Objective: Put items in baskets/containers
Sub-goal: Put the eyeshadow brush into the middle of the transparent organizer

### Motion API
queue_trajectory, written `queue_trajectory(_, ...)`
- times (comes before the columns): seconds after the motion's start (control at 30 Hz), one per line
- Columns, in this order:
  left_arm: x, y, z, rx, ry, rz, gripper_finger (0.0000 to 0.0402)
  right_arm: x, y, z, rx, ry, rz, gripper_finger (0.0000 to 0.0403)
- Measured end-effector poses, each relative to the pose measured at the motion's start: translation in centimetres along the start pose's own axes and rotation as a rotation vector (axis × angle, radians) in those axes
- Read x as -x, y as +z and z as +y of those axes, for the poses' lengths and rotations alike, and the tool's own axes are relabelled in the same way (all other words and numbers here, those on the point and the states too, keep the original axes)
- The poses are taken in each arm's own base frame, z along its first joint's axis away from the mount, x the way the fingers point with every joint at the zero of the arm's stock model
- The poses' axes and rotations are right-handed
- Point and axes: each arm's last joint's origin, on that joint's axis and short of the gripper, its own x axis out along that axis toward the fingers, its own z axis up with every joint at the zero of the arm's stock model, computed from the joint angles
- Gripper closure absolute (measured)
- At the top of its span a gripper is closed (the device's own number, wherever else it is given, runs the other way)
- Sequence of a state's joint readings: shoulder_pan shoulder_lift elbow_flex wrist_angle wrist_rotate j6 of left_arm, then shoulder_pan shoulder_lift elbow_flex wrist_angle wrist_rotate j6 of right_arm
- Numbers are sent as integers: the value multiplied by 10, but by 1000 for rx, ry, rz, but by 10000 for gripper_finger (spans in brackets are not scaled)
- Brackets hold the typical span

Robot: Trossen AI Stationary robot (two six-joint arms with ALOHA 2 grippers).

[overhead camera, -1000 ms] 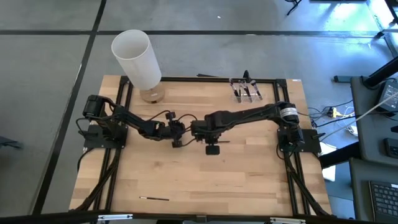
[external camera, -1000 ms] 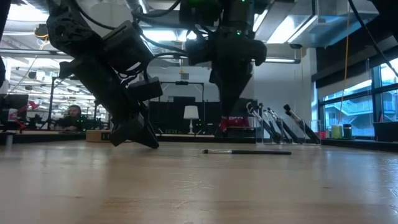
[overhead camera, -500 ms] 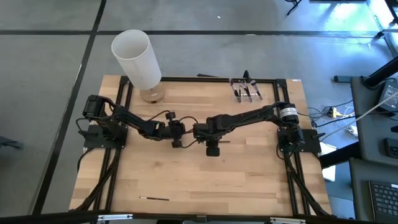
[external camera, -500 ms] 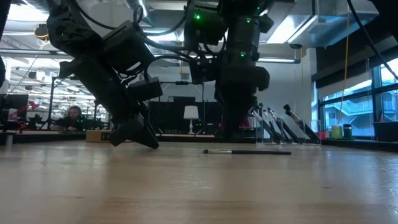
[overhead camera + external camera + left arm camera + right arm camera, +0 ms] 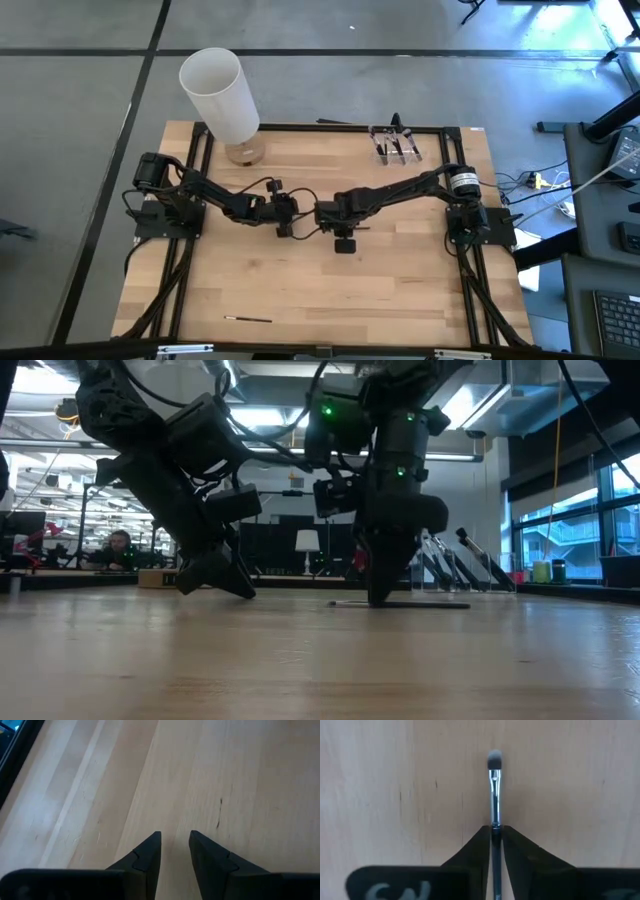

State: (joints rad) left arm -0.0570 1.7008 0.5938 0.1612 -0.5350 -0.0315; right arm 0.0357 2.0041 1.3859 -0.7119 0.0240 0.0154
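Fingers of the right tool [image 5: 493,836] are pressed together on the handle of a thin makeup brush [image 5: 494,790] lying flat on the wooden bench [image 5: 400,290] near its middle, the grey tuft pointing away from the wrist. The left tool [image 5: 175,842] rests low over bare wood just beside it, fingers a little apart and holding nothing. More brushes stand in the clear holder [image 5: 397,143] at the far edge, a white cylinder [image 5: 220,93] stands at the far left corner, and one brush [image 5: 248,319] lies alone near the front edge.

Two loose brushes [image 5: 248,319], one holder [image 5: 396,143]
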Motion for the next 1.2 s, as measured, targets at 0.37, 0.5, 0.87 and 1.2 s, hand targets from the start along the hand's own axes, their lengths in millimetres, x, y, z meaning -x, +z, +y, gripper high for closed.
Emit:
queue_trajectory(0.37,0,0,0,1,2,0,300,-3,-1,0,-3,1,-11,368)
queue_trajectory(0.5,0,0,0,0,2,1,300,-3,-1,0,-3,1,-11,382)
queue_trajectory(0.87,0,0,0,-1,4,2,300,-3,-1,0,-12,0,-16,389)
queue_trajectory(1.2,0,-6,1,-14,27,59,300,12,6,-1,-11,-21,31,393)
